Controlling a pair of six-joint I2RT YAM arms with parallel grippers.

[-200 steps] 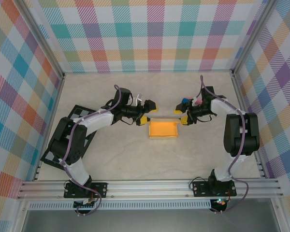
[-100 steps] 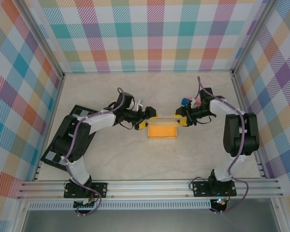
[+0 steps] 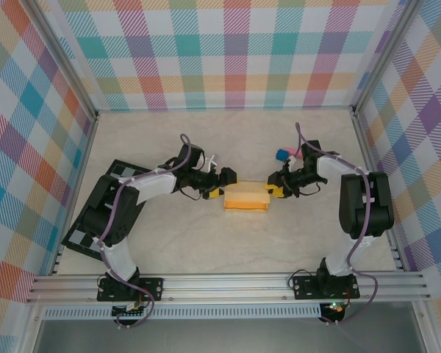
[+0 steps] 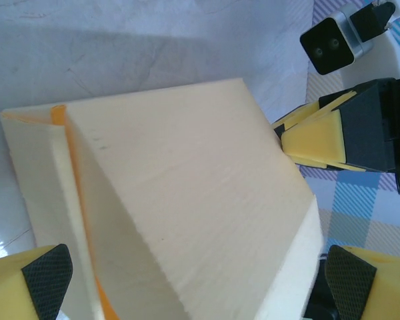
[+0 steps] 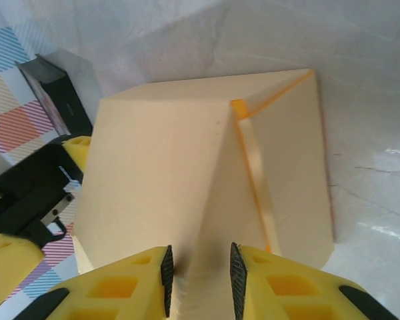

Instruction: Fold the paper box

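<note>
Yellow-orange card is the matter here: the paper box [image 3: 248, 198] lies flat in the middle of the bench [image 3: 162, 140], between the two arms, with its long side running left to right. The left tool [image 3: 221, 184] is at the left end of the box and the right tool [image 3: 274, 188] is at the right end. I judge that this is for working from both ends, one side steadying while the other folds. Seen from the left wrist, the left tool stands wide, with one fingertip [image 4: 47, 273] near each lower corner of the view, and the pale top panel of the box lies between them. Whether the pads touch the card I cannot tell. Seen from the right wrist, the jaws of the right tool are narrow, and a sloping ridge of card goes down into the small gap between the pads [image 5: 166, 280]. I take this as a pinch on the end of the box, probably to hold the panel against its crease. An orange seam [image 5: 253, 180] shows along one long side, where the top panel meets a narrow strip, so the box appears nearly closed but not yet tucked. The next move probably needs a gentle press, because thin card dents easily and a light box can slide on the smooth bench.
</note>
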